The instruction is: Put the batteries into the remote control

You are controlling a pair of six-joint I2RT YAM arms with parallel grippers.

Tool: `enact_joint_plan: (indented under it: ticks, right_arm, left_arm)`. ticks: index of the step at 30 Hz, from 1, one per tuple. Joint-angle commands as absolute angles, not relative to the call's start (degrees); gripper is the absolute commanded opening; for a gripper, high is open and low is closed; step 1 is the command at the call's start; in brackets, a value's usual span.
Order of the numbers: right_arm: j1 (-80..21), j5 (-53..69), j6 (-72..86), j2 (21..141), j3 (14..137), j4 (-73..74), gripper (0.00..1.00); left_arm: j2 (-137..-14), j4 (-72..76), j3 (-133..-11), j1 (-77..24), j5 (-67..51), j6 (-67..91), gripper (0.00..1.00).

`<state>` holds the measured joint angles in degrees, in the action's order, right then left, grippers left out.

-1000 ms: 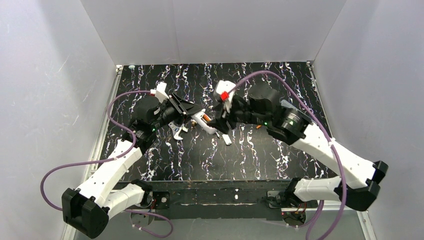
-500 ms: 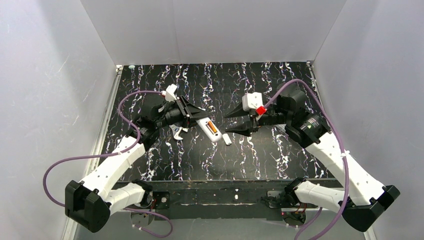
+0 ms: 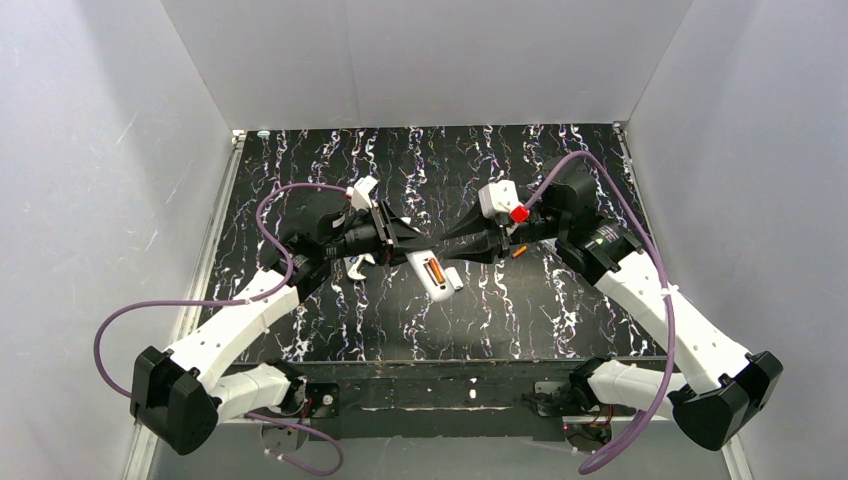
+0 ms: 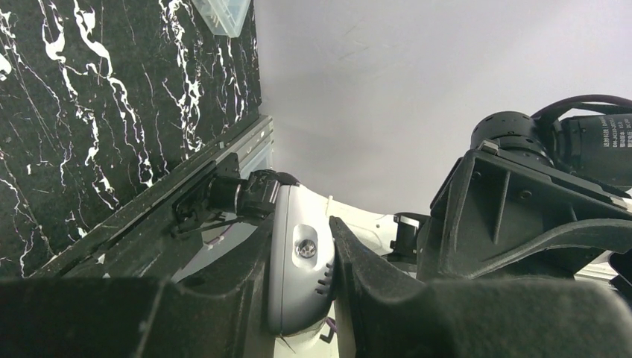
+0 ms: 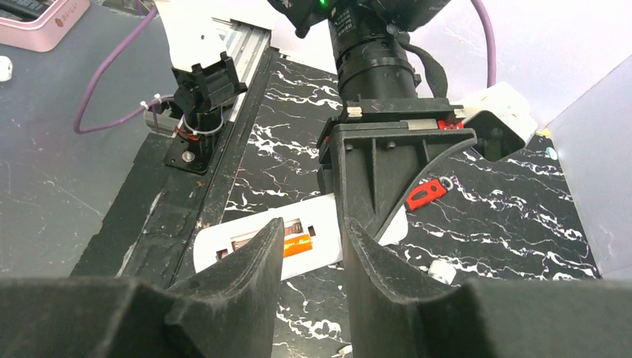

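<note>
Remote control [image 3: 449,285] is clamped in my left hand [image 4: 302,239] over the middle of the desk [image 3: 400,330]. Its recess faces up and its long axis slants toward the near right corner. One battery [image 3: 436,271] is seated in the recess. My right hand [image 5: 311,231] hovers just beside the remote, fingers part-open, holding nothing. Second battery [image 3: 518,252] lies on the desk behind that hand, toward the right edge, so my right arm is nearer.
</note>
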<state>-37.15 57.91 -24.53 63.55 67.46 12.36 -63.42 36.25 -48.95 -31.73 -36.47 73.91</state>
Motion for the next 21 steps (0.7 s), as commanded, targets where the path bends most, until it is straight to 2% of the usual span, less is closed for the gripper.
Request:
enact_joint_plan:
  ticks: [1,11,21]
  right_arm:
    - [-37.0,60.72,-26.22,64.05,66.89,7.45,0.42]
    - [-36.91,67.96,-26.88,66.98,67.55,9.41,0.46]
    - [-36.9,69.92,-27.68,68.99,68.29,11.46,0.45]
  left_arm:
    - [-62.74,38.04,-52.47,-32.33,-39.53,72.48,0.0]
    - [-63.19,37.44,-53.37,-32.57,-39.94,71.65,0.0]
    - [-63.32,37.88,-53.18,-32.61,-39.9,71.7,0.0]
